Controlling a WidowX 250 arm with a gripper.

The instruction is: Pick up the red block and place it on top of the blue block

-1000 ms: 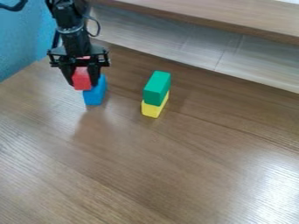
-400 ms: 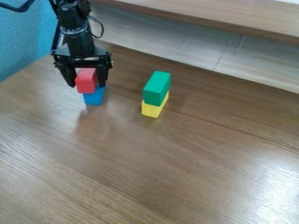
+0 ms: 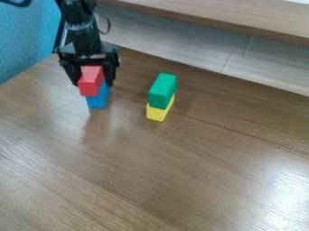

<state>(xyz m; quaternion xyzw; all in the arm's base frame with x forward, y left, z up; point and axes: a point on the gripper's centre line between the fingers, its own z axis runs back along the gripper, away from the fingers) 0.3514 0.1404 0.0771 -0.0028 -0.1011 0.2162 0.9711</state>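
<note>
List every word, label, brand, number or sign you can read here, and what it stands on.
None that I can read.
Red block, blue block, green block, yellow block, table: no text seen.
Pincer: too blurred to rule out small markings.

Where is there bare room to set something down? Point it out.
The brown wooden tabletop is bare toward the camera from the rectangular green block and yellow block, and to their right. A narrower gap separates them from the blue block. Crowded: upper left, around the black gripper and red rectangular block.
</note>
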